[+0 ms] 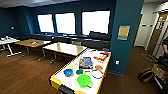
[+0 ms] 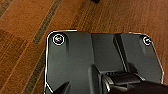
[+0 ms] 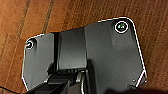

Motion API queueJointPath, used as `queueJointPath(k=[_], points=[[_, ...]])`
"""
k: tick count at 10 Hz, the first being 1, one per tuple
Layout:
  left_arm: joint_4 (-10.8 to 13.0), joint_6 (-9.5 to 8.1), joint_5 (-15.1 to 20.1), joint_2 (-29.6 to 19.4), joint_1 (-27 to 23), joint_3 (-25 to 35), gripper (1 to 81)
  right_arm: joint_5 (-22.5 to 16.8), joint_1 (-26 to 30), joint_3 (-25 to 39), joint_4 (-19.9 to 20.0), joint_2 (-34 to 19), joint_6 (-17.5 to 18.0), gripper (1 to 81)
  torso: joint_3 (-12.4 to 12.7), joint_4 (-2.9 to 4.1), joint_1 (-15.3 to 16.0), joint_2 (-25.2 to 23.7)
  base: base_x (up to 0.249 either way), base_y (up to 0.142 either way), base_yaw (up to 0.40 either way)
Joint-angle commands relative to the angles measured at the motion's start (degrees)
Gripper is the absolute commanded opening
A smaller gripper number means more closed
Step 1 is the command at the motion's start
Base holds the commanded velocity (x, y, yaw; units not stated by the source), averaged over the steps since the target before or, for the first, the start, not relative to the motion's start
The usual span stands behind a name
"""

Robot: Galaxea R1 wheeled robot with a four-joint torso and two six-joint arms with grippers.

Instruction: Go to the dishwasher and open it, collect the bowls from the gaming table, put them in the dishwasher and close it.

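Bowls sit at near end of worktop (image 1: 106,65), dead ahead & below head cam: green (image 1: 84,80) nearest the near edge, blue (image 1: 68,72) toward left edge. Worktop's long axis runs away, up-right. Gripper state: can't tell, either arm.

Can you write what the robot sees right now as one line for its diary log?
place: lounge | ahead: gaming table | on it: green bowl, blue bowl, game box | floor: brown

One gaming table (image 1: 65,79) carries three clear bowls: green (image 1: 83,80), blue (image 1: 68,72), orange (image 1: 98,67).
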Motion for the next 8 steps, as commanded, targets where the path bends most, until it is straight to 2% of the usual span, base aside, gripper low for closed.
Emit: queueJointPath(k=[1,3,8], points=[[0.38,0.44,2.43,-0.11,-2.61,-0.10,81.1,-3.60,3.13,0.10,-0.01,0.12,-0.09,81.1,0.00,0.00,0.00,0.00,0.111,0.133,0.000],[0.38,0.44,2.43,-0.02,-2.61,-0.10,81.1,-3.60,3.13,0.10,-0.01,0.12,-0.09,81.1,0.00,0.00,0.00,-0.02,0.084,0.149,0.000],[0.47,0.44,2.43,-0.02,-2.61,-0.02,81.1,-3.60,3.13,0.28,-0.01,0.12,-0.17,81.1,0.00,0.00,-0.02,0.00,0.000,0.179,0.000]])
